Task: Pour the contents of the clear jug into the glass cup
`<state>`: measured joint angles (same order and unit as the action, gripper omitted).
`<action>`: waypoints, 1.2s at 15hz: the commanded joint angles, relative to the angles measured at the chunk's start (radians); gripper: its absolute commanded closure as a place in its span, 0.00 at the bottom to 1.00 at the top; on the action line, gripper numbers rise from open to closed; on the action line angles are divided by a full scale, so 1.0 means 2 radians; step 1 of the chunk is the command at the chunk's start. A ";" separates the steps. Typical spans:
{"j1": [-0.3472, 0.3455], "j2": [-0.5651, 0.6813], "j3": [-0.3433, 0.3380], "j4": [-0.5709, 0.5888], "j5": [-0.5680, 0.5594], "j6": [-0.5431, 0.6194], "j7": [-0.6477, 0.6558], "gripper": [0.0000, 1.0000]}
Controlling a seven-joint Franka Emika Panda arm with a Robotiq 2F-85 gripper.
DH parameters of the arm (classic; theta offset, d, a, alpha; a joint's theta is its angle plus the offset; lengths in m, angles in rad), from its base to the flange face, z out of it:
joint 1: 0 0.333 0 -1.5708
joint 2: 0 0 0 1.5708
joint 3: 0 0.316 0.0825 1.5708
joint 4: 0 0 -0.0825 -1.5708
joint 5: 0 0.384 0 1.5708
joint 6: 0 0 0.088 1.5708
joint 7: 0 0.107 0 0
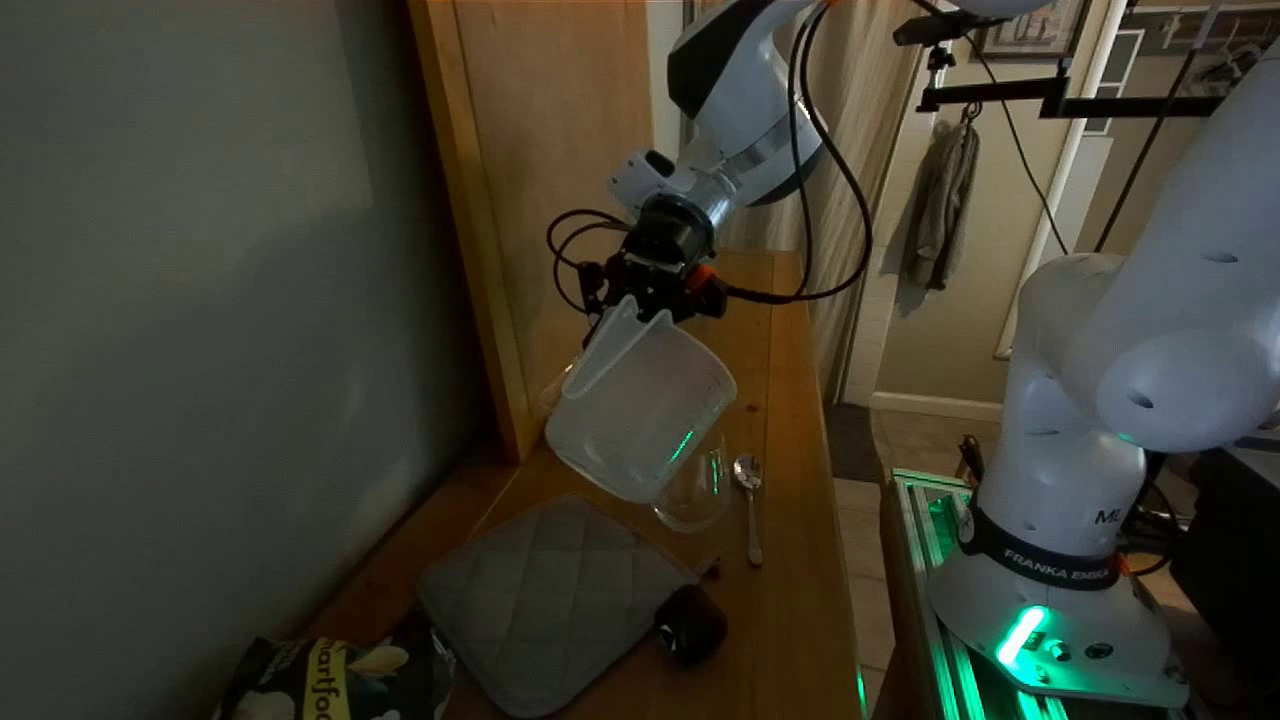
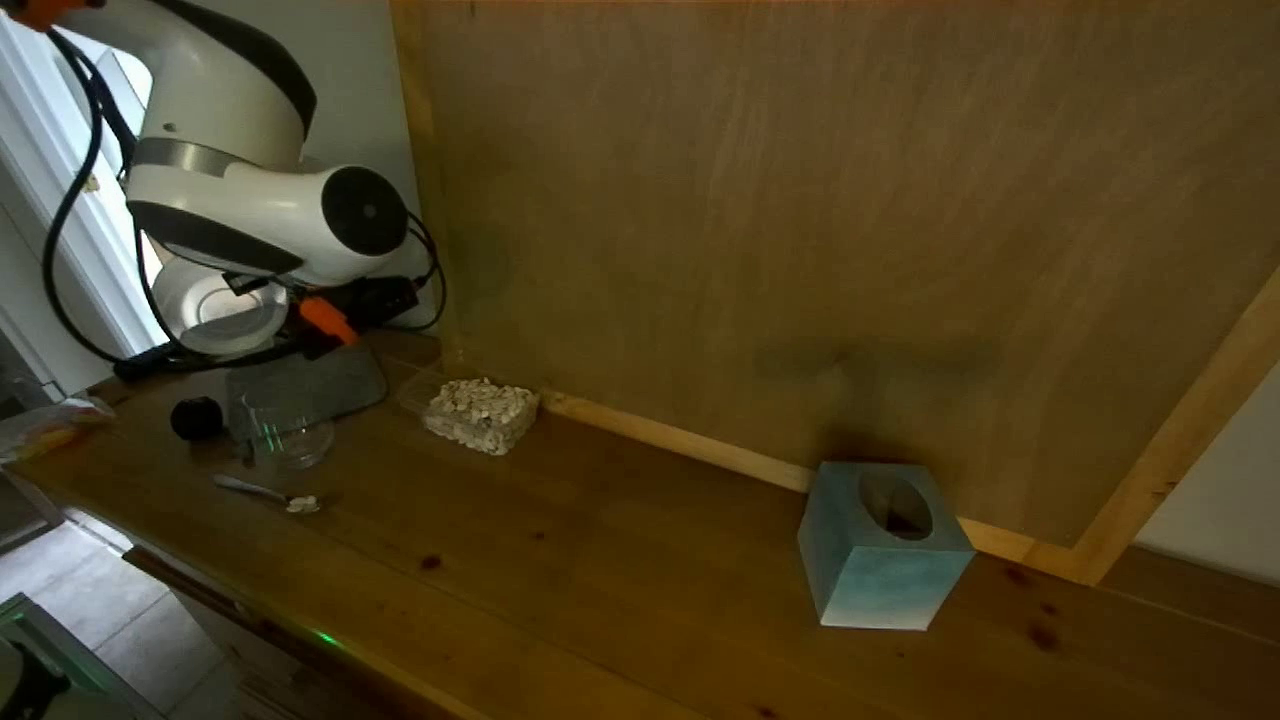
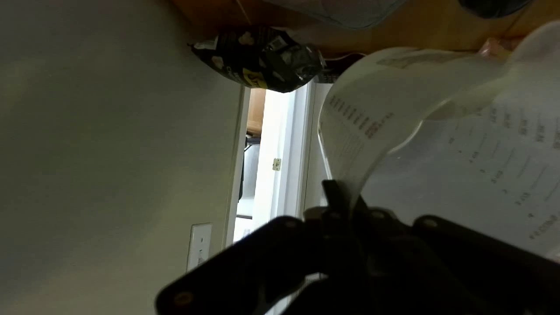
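With the claw (image 3: 348, 199) you are clamping the edge of the clear jug (image 3: 437, 183); in the wrist view, its printed measuring marks are showing. In an exterior view, the jug is hanging below the claw at a tilt, above the desk (image 2: 600, 600), and is partly overlapping the glass cup (image 1: 695, 505) in your line of sight. The glass cup is standing on the desk in both exterior views. Just beside it, a spoon (image 1: 752, 510) is lying; in an exterior view, its bowl is carrying pale bits (image 2: 302, 504). Near the cup, a grey quilted pad (image 1: 555, 600) is lying flat, and a dark rounded object (image 1: 690, 622), too dim to identify, is sitting at its edge. Toward the grey wall (image 1: 200, 300), a black snack bag (image 1: 340, 685) is lying near the pad.

In an exterior view, a clear container (image 2: 475, 436) is holding pale flakes (image 2: 485, 400) near the cup, beside a wooden panel (image 2: 800, 230). Well apart from the cup, a blue box (image 2: 885, 570) with an oval opening is standing beside the same panel. Off the desk, the arm's base (image 1: 1060, 600) is glowing green.
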<state>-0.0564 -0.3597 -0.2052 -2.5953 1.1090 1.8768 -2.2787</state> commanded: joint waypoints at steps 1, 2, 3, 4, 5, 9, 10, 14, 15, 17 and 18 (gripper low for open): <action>-0.019 0.007 -0.003 0.000 0.028 -0.028 -0.023 0.99; -0.023 0.009 -0.004 0.001 0.030 -0.034 -0.025 0.99; -0.025 0.011 -0.004 0.001 0.032 -0.037 -0.026 0.99; -0.028 0.013 -0.004 0.002 0.032 -0.041 -0.028 0.99; -0.030 0.016 -0.004 0.002 0.033 -0.045 -0.030 0.99; -0.036 0.024 -0.006 0.004 0.035 -0.066 -0.038 0.99; -0.038 0.026 -0.007 0.005 0.037 -0.074 -0.041 0.99; -0.044 0.032 -0.009 0.006 0.041 -0.092 -0.050 0.99; -0.045 0.035 -0.009 0.006 0.043 -0.095 -0.054 0.99; -0.048 0.040 -0.010 0.008 0.051 -0.105 -0.063 0.99; -0.049 0.042 -0.010 0.008 0.054 -0.106 -0.065 0.99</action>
<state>-0.1354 -0.2990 -0.2225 -2.5950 1.1717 1.7108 -2.3720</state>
